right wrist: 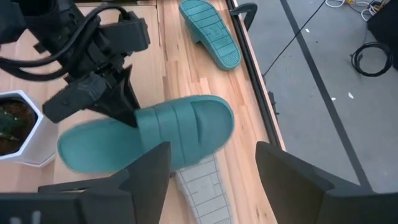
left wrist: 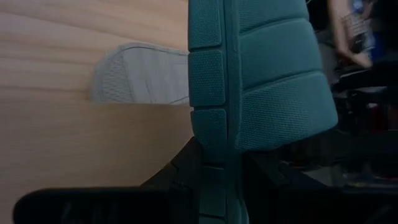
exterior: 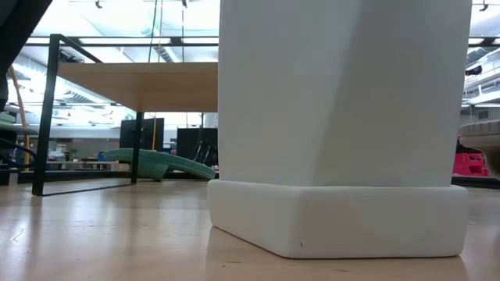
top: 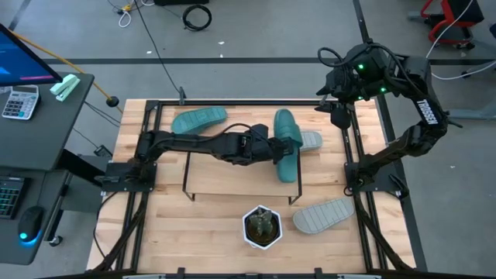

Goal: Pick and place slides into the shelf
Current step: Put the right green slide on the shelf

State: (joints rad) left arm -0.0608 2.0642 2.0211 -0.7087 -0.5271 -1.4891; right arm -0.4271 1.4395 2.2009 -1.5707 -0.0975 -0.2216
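Observation:
My left gripper (top: 276, 149) reaches over the shelf (top: 232, 180) from the table's left and is shut on a teal slide (top: 287, 147), which hangs lengthwise from far to near, strap end far. Under it a grey slide (top: 311, 141) lies flat on the table. A second teal slide (top: 199, 120) lies on the table at the far left. A second grey slide (top: 323, 215) lies near the front right. My right gripper (top: 339, 116) hovers open, high over the far right, looking down on the held slide (right wrist: 155, 134). My left gripper pinches the teal slide at its side (left wrist: 214, 155), beside the strap's heel-side opening (right wrist: 138, 119), about mid-length. Its fingers (right wrist: 121, 102) come slanting down from the table's left and lie across the slide. The slide is lifted clear, tilted, above the grey slide (right wrist: 202, 186).
A white hexagonal planter (top: 261, 226) with a plant stands near the front edge, filling the low view (exterior: 344, 125). The shelf's black legs (exterior: 47, 117) and board (exterior: 141, 86) stand behind it. A desk with a calculator (top: 19, 101) is left of the table.

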